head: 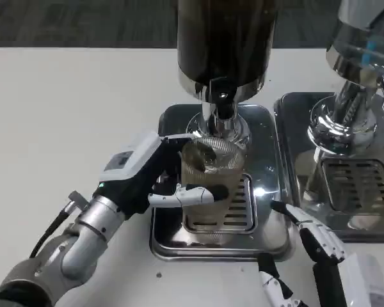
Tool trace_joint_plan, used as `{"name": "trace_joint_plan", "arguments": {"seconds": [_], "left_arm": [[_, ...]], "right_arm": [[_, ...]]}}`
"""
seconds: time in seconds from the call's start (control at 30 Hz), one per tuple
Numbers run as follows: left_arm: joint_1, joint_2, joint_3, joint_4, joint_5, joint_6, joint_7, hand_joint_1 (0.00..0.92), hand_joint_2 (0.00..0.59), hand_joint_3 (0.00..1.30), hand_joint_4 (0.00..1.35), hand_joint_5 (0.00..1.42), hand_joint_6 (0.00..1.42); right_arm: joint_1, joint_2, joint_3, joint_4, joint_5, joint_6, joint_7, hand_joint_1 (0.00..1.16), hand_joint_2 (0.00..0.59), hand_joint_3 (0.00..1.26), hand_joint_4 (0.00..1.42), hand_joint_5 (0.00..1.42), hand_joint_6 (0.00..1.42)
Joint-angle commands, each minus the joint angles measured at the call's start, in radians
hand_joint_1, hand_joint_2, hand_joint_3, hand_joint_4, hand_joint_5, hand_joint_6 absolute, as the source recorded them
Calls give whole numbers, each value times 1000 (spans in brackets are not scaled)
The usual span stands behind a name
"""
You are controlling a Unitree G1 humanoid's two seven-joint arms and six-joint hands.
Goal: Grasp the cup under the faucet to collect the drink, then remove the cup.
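From the lower left corner the silver left forearm reaches up across the white table (64, 115) toward the middle. Its left hand (144, 169) has its white back turned up, and its fingers (185, 195) wrap around the cup (208, 167), one white and black finger lying across the cup's front wall, so the hand grips the cup from its left side. The cup is a clear ribbed tumbler that stands upright on the slotted grate of the steel drip tray (169, 240), directly beneath the faucet (223, 102). The faucet juts down from the dark drink dispenser (225, 38) that rises above the tray. Whether any liquid sits in the cup cannot be told. Further right, a second dispenser (358, 57) with a shiny chrome body stands on its own drip tray (294, 109), just beside the first tray. At the lower right, the right hand (310, 246) lies near the front right corner of the first tray, its fingers apart and holding nothing, well apart from the cup.
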Motion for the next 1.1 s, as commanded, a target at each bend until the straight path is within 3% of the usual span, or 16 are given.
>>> {"name": "trace_joint_plan", "arguments": {"seconds": [0.03,0.5,0.83,1.1], "left_arm": [[-26,4,-2,-7,-7,-6,-22,185,111,481,530,633,604],[-11,39,0,-38,2,-4,-31,113,79,369,351,435,236],[-3,73,-29,-134,42,16,-45,58,56,242,170,261,164],[37,96,-13,-232,26,0,-45,57,54,232,145,228,138]], "right_arm": [[1,4,-1,1,11,-3,7,442,422,260,226,235,303],[-21,6,3,17,23,-6,19,450,428,283,234,255,335],[-29,1,3,21,31,-9,36,452,428,294,243,261,356],[-17,3,4,20,35,-10,33,453,428,301,247,262,359]]}}
